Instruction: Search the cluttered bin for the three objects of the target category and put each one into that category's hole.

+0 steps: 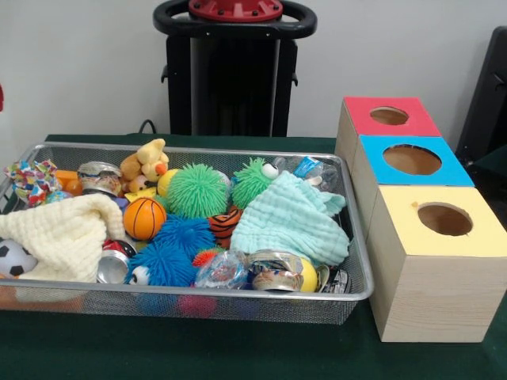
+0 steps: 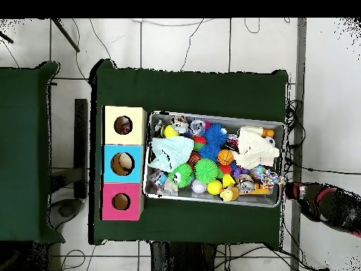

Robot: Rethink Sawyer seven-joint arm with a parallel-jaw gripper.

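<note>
end effector [image 2: 302,191] beside green table [image 2: 190,88], over tiled floor [image 2: 326,106].

Green table [image 1: 198,352]: mesh bin [image 1: 238,299] w/ clutter, prob. wooden boxes [image 1: 432,289] beside.

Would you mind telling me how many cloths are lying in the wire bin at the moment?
2. A cream cloth covers the bin's left end in the front view; a mint cloth sits right of centre. Others may be buried under the toys.
</note>
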